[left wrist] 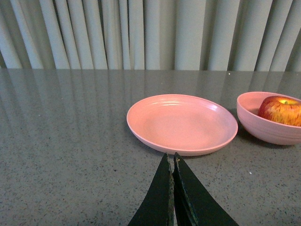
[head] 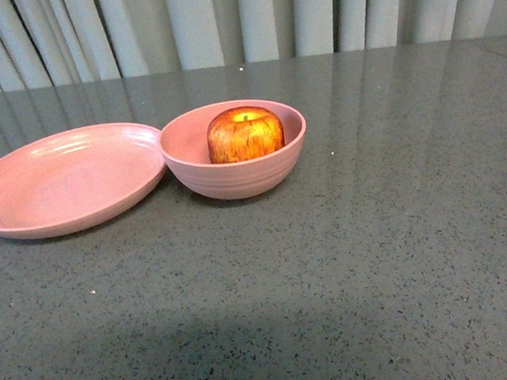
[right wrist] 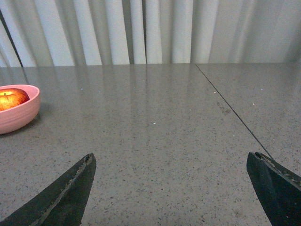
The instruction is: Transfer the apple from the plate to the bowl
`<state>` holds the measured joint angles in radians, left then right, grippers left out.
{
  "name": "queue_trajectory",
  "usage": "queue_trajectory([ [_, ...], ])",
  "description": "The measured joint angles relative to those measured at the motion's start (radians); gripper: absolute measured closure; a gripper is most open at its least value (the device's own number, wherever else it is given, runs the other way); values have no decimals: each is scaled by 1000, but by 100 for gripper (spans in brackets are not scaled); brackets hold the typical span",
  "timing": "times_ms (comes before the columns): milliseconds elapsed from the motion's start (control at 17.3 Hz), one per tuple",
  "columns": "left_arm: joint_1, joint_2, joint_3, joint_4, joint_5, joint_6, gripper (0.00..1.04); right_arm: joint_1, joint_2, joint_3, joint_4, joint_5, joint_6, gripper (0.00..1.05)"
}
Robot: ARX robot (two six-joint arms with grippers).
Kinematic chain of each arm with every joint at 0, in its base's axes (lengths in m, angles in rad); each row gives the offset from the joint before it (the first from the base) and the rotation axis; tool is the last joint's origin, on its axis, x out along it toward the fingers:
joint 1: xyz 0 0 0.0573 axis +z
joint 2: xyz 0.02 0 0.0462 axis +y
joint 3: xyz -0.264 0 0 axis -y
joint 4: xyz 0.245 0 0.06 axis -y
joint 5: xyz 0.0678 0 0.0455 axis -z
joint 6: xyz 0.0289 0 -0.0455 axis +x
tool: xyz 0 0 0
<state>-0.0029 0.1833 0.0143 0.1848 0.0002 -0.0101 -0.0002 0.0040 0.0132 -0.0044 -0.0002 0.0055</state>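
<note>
The red, yellow-streaked apple sits inside the deep pink bowl. The shallow pink plate lies bare just left of the bowl, its rim touching it. Neither arm shows in the front view. In the left wrist view my left gripper is shut and empty, low over the table just short of the plate, with the bowl and apple off to one side. In the right wrist view my right gripper is open and empty over bare table, the bowl and apple far off.
A grey speckled tabletop carries everything. Pale pleated curtains hang behind the table's far edge. A thin seam crosses the table in the right wrist view.
</note>
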Motion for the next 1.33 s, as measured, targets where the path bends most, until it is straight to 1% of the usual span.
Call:
queue_trajectory([
  [173, 0, -24, 0, -34, 0, 0, 104, 0, 0, 0, 0, 0, 0, 7],
  [289, 0, -143, 1, -198, 0, 0, 104, 0, 0, 0, 0, 0, 0, 7],
  [347, 0, -175, 1, -172, 2, 0, 104, 0, 0, 0, 0, 0, 0, 7],
  [404, 1, -173, 1, -195, -2, 2, 104, 0, 0, 0, 1, 0, 0, 7],
  [520, 1, -173, 1, -188, 0, 3, 104, 0, 0, 0, 0, 0, 0, 7],
  [578, 1, -173, 1, -188, -1, 3, 99, 0, 0, 0, 0, 0, 0, 7],
  [635, 1, -173, 1, -188, 0, 3, 90, 0, 0, 0, 0, 0, 0, 7],
  [693, 1, -173, 1, -188, 0, 3, 77, 0, 0, 0, 0, 0, 0, 7],
  [924, 1, -173, 1, -188, 0, 3, 39, 0, 0, 0, 0, 0, 0, 7],
  [982, 1, -173, 1, -188, 0, 3, 26, 0, 0, 0, 0, 0, 0, 7],
  [1097, 1, -173, 1, -188, 0, 3, 10, 0, 0, 0, 0, 0, 0, 7],
  [1155, 1, -173, 1, -188, 0, 5, 5, 0, 0, 0, 0, 0, 0, 7],
  [1213, 1, -173, 1, -188, 0, 6, 7, 0, 0, 0, 0, 0, 0, 7],
  [1328, 1, -173, 1, -188, 0, 7, 7, 0, 0, 0, 0, 0, 0, 7],
])
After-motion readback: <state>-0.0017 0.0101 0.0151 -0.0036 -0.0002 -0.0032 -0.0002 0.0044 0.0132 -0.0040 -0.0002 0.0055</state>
